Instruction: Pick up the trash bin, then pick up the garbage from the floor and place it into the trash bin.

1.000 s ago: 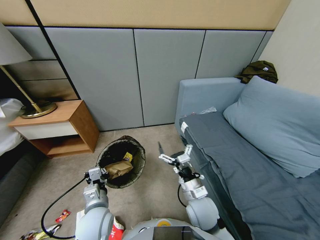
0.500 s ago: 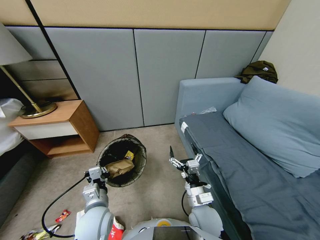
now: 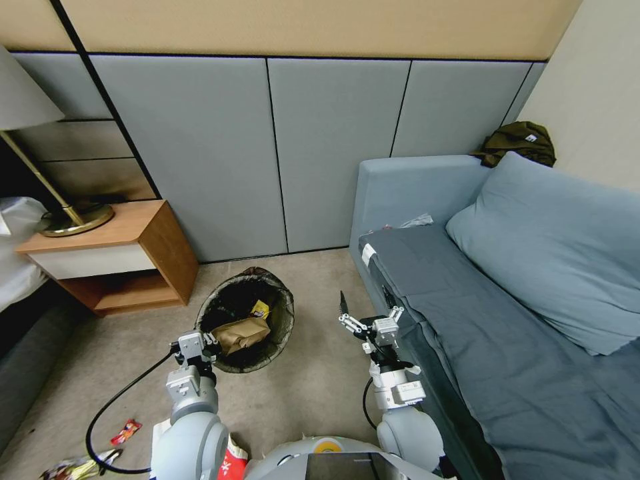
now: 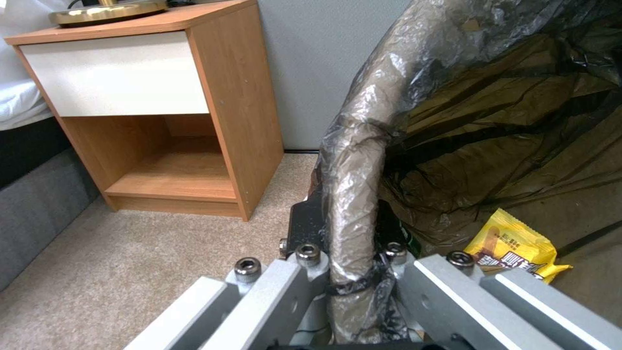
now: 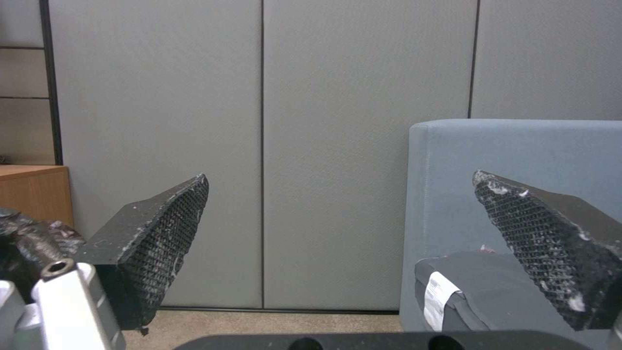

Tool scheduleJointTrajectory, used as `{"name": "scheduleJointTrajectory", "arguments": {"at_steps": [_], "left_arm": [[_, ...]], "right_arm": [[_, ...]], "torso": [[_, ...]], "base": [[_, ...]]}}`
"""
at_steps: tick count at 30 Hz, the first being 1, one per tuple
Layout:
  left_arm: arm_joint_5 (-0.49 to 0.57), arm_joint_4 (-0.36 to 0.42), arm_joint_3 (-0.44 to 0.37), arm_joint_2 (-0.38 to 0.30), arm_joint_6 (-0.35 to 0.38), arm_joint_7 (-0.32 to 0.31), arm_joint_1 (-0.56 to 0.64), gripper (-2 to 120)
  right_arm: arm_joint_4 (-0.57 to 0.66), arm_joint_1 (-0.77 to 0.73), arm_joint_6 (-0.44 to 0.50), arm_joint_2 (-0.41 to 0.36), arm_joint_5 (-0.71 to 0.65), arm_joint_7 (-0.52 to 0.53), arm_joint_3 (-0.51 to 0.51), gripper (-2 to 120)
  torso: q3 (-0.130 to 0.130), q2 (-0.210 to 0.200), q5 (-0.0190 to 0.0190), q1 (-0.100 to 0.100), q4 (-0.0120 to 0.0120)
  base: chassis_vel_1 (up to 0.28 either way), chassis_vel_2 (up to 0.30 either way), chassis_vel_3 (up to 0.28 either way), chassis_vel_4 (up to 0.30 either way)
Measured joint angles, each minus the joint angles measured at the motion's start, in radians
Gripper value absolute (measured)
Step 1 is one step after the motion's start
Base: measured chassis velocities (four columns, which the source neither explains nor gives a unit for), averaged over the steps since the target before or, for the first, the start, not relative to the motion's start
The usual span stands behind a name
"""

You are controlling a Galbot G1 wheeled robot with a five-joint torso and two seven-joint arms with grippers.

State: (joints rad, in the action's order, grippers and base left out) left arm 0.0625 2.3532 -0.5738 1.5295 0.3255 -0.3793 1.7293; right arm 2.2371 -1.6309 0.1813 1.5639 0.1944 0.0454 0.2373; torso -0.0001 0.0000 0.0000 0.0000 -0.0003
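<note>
Holding the trash bin (image 3: 245, 320) by its near rim: my left gripper (image 4: 350, 272) is pinched onto the bag-wrapped edge, bin tilted just above the carpet beside the nightstand (image 3: 113, 260). A brown paper bag (image 3: 241, 335) and yellow snack packet (image 4: 515, 245) lie inside. My right gripper (image 5: 337, 243) hangs empty, fingers spread, next to the sofa (image 3: 467, 300). More litter (image 3: 125, 431) lies on the floor near my left arm. Risk: the slick liner may slip in the pinch, and the bin would sag or spill.
</note>
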Motion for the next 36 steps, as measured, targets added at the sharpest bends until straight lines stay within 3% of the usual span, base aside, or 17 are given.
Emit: {"name": "scheduleJointTrajectory", "arguments": {"at_steps": [20,36], "left_arm": [[-0.001,-0.002,0.002,0.006,0.008,-0.011,-0.002,0],[-0.004,0.005,0.005,0.004,0.016,-0.010,0.003,0]], "right_arm": [[-0.015,-0.009,-0.001,-0.011,0.003,0.000,-0.006,100],[-0.008,-0.002,-0.015,-0.020,-0.014,0.013,-0.005,100]], "torso": [[0.000,0.000,0.0000,0.000,0.0000],[0.000,0.000,0.0000,0.000,0.0001]], "base": [[0.028,0.027,0.031,0.030],[0.110,0.118,0.113,0.107]]}}
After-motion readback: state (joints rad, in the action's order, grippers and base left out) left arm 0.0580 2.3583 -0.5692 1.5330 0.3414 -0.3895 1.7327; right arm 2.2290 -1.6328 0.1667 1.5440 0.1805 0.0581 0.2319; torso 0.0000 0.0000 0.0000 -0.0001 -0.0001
